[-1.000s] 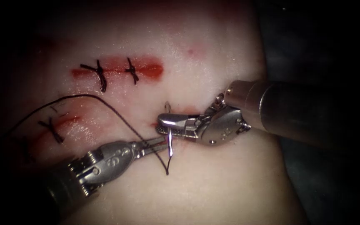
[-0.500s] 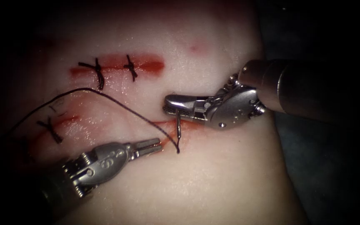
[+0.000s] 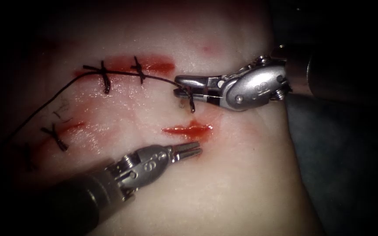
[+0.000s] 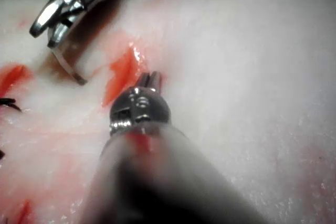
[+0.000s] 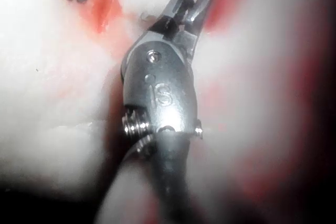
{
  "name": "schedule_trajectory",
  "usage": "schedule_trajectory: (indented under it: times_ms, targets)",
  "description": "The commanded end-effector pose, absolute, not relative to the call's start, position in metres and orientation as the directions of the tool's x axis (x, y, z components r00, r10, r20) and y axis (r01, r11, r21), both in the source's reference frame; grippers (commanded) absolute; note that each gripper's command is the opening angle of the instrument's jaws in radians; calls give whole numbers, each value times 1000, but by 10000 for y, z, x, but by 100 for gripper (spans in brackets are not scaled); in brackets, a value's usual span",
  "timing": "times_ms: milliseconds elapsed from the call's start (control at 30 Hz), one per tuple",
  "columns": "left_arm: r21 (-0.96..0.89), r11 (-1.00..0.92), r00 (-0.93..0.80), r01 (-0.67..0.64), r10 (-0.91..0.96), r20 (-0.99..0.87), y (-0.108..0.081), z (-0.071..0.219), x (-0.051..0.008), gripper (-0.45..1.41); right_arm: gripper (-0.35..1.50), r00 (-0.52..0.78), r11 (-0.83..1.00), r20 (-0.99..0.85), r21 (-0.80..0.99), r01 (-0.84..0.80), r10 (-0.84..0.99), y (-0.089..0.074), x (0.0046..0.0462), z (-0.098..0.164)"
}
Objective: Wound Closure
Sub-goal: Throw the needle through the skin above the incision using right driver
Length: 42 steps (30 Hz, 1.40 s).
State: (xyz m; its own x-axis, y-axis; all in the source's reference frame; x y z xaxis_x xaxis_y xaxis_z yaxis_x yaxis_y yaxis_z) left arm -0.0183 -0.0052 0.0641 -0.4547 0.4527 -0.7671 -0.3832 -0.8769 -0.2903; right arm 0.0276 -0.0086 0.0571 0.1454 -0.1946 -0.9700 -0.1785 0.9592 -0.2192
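Two risks are showing. Pale pork tissue (image 3: 224,183) is carrying an open red cut (image 3: 188,130). Above it, the right steel needle driver (image 3: 181,91) is clamping the curved steel needle (image 3: 192,102) near its upper end, clear of tissue, dark thread (image 3: 110,75) trailing loosely leftward across the knotted black stitches (image 3: 104,78): pulling it could snag them. The left driver (image 3: 195,150), jaws closed and empty, is hovering just below the cut, where it could bruise the edge.

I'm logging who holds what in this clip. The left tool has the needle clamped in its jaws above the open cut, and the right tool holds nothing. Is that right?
Not quite: the tools are swapped. In the endoscope view the right tool grips the needle above the open cut, free of the tissue, with the thread trailing left. The left tool, below the cut, holds nothing.
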Motion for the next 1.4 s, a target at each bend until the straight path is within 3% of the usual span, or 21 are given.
schedule_trajectory:
  times_ms: [33, 500, 833, 1000, 1133, 1400]
  targets:
    - [-294, -876, -450, -382, 454, -769, -50, 650, -185, -21, -35, 145, 967, -977, -183, -178, -158, -80, 282, 575]
    - [-301, -876, -474, -376, 461, -750, -70, 670, -149, -21, -35, 136, 976, -969, 190, -109, 204, -59, 304, 574]
    - [-307, -876, -477, -373, 465, -746, -71, 662, -143, -23, -35, 133, 958, -950, 272, -94, 282, -91, 299, 591]
    - [-306, -875, -478, -374, 465, -745, -70, 662, -142, -23, -35, 152, 953, -943, 280, -114, 296, -101, 291, 594]
    - [-306, -875, -479, -375, 466, -744, -69, 661, -141, -23, -35, 162, 983, -974, 140, -115, 157, -112, 281, 588]
    - [-309, -873, -480, -378, 470, -741, -62, 660, -138, -25, -35, 181, 990, -976, 106, -93, 122, -139, 292, 592]
